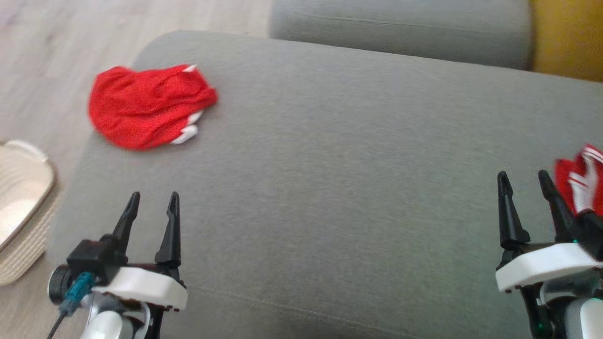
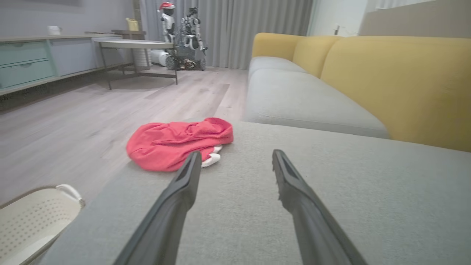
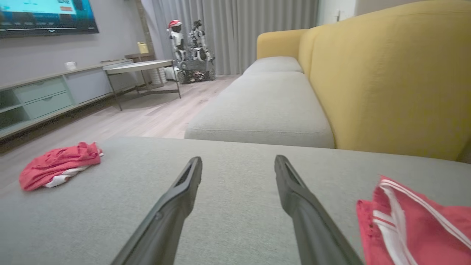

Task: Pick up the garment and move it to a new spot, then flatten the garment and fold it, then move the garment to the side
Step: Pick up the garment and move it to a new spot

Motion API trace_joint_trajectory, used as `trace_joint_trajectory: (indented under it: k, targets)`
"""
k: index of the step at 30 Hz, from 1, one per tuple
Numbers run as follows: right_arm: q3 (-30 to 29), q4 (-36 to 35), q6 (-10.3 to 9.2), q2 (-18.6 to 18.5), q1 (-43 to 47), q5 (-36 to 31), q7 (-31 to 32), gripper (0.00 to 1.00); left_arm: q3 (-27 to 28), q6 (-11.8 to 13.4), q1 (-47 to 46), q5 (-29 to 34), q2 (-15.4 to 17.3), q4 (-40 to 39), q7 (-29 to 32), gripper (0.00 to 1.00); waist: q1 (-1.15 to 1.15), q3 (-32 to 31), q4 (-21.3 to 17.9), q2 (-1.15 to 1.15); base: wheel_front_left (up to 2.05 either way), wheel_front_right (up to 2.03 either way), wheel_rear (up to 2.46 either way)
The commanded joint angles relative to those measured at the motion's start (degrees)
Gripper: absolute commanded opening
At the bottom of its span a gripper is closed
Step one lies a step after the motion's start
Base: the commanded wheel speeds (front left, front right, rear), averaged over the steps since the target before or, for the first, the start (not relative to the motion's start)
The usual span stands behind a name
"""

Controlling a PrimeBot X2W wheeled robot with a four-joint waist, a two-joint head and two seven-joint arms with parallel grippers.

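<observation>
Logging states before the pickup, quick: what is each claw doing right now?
Left claw: open, holding nothing.
Right claw: open, holding nothing.

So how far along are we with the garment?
Done: nothing clear; one red garment lies bunched at the far left corner of the sofa cushion. In hand: nothing; left hand and right hand both open, empty. Left: the red garment at the far left is crumpled, so picking, flattening, folding and moving aside appear to remain.

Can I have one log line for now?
left gripper: open | right gripper: open | red garment: crumpled, far left | striped garment: far right
</observation>
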Motion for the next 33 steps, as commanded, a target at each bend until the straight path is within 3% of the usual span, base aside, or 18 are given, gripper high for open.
trace_joint_trajectory:
  k: [1, 7, 15, 26, 33]
  targets:
    - [1.60, -2.63, -0.04, -0.32, -0.76, -0.23, 0.31, 1.00, 2.61, 0.12, -3.27, -0.62, 0.69, -1.40, -0.72, 1.00, 0.00, 0.00, 5.01, 0.00, 0.00, 0.00, 0.00]
    - [2.94, -3.75, -0.04, -0.32, -0.72, -0.37, 0.83, 1.00, 3.39, 0.55, -2.85, -0.75, 0.54, -1.61, -0.96, 1.00, 0.00, -0.27, 9.89, 0.00, 0.00, 0.00, 0.00]
    - [3.85, -3.99, -0.04, -0.32, -0.63, -0.37, 1.17, 1.00, 3.85, 0.54, -2.45, -0.90, 0.28, -1.87, -1.12, 1.00, 0.00, -0.34, 12.28, 0.00, 0.00, 0.00, 0.00]
    - [4.24, -4.72, -0.04, -0.32, -1.64, -0.98, 2.03, 1.00, 4.39, 0.16, -3.62, -0.92, -0.31, -1.73, -1.22, 1.00, 0.00, 1.61, 11.61, 0.00, 0.00, 0.00, 0.00]
    - [5.45, -6.64, -0.04, -0.32, -4.71, -2.14, 4.01, 1.00, 6.03, -1.22, -10.31, -1.31, -1.49, -1.07, -1.25, 1.00, 0.00, 7.63, 8.29, 0.00, 0.00, 0.00, 0.00]
